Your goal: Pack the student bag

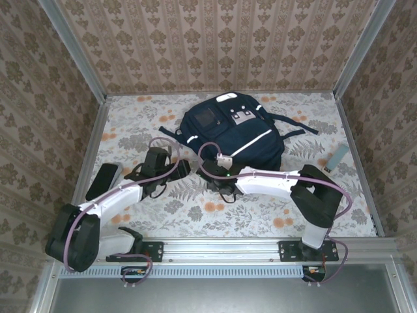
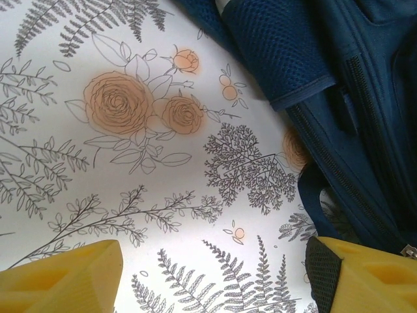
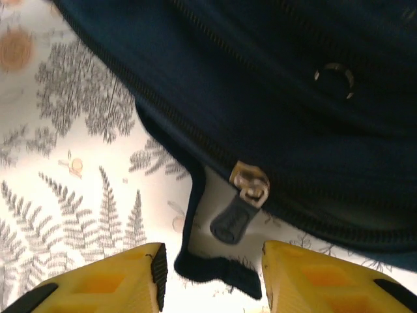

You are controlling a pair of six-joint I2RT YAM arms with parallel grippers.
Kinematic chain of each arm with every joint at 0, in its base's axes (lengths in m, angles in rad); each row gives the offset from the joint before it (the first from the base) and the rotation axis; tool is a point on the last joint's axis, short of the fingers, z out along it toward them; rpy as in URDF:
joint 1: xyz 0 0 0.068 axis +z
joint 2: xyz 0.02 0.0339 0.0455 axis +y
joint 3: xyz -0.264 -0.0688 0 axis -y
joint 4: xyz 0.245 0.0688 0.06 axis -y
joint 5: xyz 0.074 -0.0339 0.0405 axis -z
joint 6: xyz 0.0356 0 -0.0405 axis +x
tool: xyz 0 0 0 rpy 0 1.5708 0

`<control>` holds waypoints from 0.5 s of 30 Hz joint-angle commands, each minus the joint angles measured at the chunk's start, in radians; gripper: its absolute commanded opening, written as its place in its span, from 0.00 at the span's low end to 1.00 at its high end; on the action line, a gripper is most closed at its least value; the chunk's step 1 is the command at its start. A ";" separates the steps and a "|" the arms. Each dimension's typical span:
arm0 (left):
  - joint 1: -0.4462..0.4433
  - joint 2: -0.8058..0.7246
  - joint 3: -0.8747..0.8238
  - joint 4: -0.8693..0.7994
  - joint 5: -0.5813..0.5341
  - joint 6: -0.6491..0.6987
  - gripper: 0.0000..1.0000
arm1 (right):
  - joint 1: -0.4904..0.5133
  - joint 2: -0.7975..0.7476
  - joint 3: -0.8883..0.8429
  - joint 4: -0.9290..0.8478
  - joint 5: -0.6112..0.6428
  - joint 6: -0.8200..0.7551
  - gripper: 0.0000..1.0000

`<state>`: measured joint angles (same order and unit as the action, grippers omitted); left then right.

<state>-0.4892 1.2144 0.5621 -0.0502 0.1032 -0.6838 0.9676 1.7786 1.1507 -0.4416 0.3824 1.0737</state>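
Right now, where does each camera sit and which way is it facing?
Top external: above and behind the bases, looking down on table, student bag, both arms.
Left wrist: facing down at floral table and bag edge; open left gripper at bottom.
Right wrist: close on the bag's zipper pull; open right gripper at bottom.
Shared: all three see the bag.

Student bag point(image 1: 228, 134): matt cloth (partly mesh), metal zip slider point(image 3: 249, 180).
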 commanded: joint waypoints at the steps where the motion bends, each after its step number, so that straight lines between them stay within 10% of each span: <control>1: 0.008 -0.033 -0.011 -0.026 -0.004 -0.032 0.76 | 0.001 0.046 0.054 -0.090 0.110 0.092 0.44; 15: 0.009 -0.028 -0.014 0.015 0.047 -0.093 0.77 | -0.006 0.142 0.139 -0.192 0.159 0.152 0.30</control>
<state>-0.4881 1.1954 0.5571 -0.0586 0.1295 -0.7422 0.9665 1.8984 1.2640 -0.5690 0.4953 1.2041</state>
